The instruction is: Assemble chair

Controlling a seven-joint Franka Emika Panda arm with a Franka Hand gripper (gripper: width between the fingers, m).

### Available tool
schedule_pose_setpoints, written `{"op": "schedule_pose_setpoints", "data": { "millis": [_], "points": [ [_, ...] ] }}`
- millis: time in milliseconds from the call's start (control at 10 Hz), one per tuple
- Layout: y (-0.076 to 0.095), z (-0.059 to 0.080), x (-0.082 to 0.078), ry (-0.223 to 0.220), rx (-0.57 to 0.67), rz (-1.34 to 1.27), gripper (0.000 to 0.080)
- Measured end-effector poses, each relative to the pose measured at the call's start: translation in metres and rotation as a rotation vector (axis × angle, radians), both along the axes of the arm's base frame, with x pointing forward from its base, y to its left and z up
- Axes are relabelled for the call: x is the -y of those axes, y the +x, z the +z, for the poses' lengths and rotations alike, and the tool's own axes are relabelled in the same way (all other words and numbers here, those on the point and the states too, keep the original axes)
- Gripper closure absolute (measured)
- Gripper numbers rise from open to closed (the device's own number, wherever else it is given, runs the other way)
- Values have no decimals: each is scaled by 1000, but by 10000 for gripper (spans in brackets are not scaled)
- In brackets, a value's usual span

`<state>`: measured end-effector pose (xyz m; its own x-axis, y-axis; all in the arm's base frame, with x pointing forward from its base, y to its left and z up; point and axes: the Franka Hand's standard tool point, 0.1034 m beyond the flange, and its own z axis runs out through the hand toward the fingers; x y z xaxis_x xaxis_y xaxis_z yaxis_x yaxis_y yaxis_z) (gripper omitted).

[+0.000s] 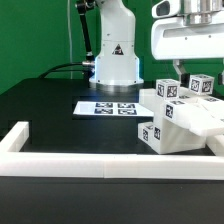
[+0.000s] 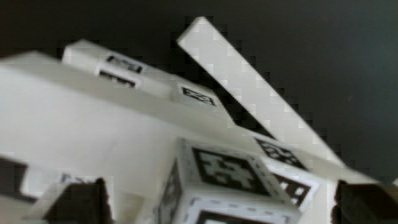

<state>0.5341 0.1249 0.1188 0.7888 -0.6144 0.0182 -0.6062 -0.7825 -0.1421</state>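
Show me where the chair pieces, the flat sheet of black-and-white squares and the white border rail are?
chair (image 1: pixel 185 125): exterior view, on the slanted white slab.
marker board (image 1: pixel 108 107): exterior view, on the tags at its middle.
border rail (image 1: pixel 110 166): exterior view, on the front bar's top face.

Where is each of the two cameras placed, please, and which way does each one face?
Exterior view: off the arm, low beyond the white border rail, looking across the black table at the chair parts, the marker board and the arm's base; the gripper hangs over the parts.
Wrist view: on the wrist, close above the chair parts; dark fingertips show at the frame's edge.
Shared: the tagged white chair parts and the gripper.
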Motion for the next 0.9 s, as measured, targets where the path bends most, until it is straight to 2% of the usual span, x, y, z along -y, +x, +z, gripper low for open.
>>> {"op": "schedule_pose_setpoints", "data": {
  "millis": [600,900],
  "points": [
    [3,2,-2,-91,43,523,150],
    [2,1,0,-109,56,677,150]
  ]
}}
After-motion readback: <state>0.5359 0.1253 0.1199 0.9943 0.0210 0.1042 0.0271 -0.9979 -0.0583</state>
